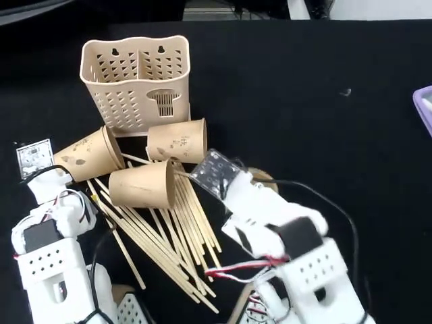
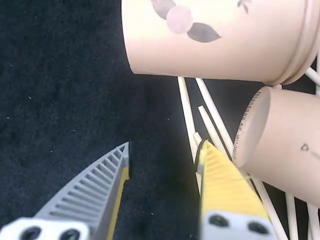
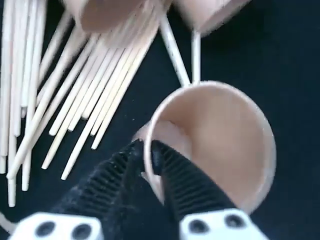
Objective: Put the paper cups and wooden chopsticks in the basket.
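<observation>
The black bench (image 1: 304, 121) takes up nearly the whole high view. Its far edge runs along the top with a pale strip of room beyond it. Broad dark cloth lies from the pile out to a purple thing (image 1: 424, 108) cut off by the right edge. Two white arms come in from the near edge: the left arm (image 1: 47, 250) at the near left corner, the right arm (image 1: 283, 243) nearer the middle, angled toward the pile. The beige basket (image 1: 135, 81), perforated and split into two compartments, stands far left, well inside the far edge. The chopsticks (image 1: 162, 236) fan from the basket's foot toward the near edge, between the arms. A left cup (image 1: 88, 155) and a middle cup (image 1: 177, 140) lie on their sides just in front of the basket. A front cup (image 1: 142, 185) rests across the chopsticks. Beside the pile, a fourth cup (image 3: 220, 135) is held upright, and the right fingers (image 3: 185, 185) are pinched on its rim, one inside and one outside. The left fingers (image 2: 225, 185) are about half open and hold nothing. They are low over the cloth near the left and front cups, the yellow one above some chopsticks.
</observation>
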